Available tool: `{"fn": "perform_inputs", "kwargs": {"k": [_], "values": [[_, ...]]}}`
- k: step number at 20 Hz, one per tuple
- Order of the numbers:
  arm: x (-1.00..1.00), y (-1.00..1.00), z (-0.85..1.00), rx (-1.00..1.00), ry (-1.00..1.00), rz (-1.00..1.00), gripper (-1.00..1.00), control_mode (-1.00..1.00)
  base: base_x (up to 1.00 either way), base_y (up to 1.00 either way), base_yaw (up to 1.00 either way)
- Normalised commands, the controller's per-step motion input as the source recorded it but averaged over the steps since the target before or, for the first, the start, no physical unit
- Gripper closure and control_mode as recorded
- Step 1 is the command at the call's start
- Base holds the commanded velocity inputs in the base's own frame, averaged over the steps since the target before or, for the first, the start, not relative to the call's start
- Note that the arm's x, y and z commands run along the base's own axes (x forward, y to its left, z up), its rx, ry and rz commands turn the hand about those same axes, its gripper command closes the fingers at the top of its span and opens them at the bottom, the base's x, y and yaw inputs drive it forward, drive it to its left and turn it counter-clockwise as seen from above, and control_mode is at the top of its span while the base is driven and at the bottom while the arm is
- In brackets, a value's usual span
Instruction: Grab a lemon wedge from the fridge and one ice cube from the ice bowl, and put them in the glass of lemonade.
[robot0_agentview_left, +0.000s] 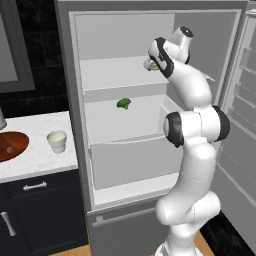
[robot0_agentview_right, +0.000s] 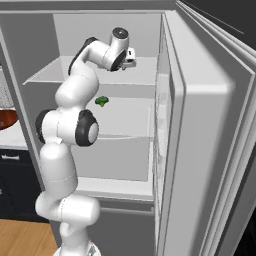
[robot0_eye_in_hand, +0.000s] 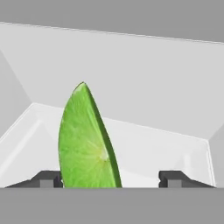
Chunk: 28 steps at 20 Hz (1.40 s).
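Jaws: spread apart on the gripper (robot0_eye_in_hand: 110, 178), one dark tip touching or just beside the wedge's left edge, the other well clear on the right; nothing clamped yet.
Lemon wedge (robot0_eye_in_hand: 87, 142): stands upright on its rind on the upper white shelf of the fridge (robot0_agentview_left: 125, 75), between the tips but off toward the left one.
Handling: likely very light, firm at the rind, softer and wet on the cut faces, so apt to slip or tip.
Hold: best across the two flat faces, low near the thick middle, squeezed gently.
Risk: the nearer tip may push it over before the far one arrives.
Glass of lemonade (robot0_agentview_left: 57, 141): on the counter beside the ice bowl (robot0_agentview_left: 12, 145).
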Motion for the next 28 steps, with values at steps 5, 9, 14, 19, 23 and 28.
{"fn": "perform_inputs", "kwargs": {"k": [5, 9, 14, 19, 23, 28], "values": [[0.01, 0.33, -0.47, -0.10, 0.00, 0.06, 1.00, -1.00, 0.00, 0.00, 0.00], [-0.07, 0.44, -0.51, -0.12, 0.00, 0.05, 1.00, -1.00, 0.00, 0.00, 0.00], [-0.85, 0.39, -0.31, -0.09, 0.00, 0.03, 1.00, -1.00, 0.00, 0.00, 0.00], [-1.00, 0.28, -0.10, -0.06, -0.01, 0.04, 1.00, -1.00, 0.00, 0.00, 0.00], [-1.00, 0.22, 0.00, -0.06, -0.07, 0.03, 1.00, -1.00, 0.00, 0.00, 0.00], [-1.00, 0.04, -0.06, -0.02, -0.05, 0.00, 1.00, -1.00, 0.00, 0.00, 0.00]]}}
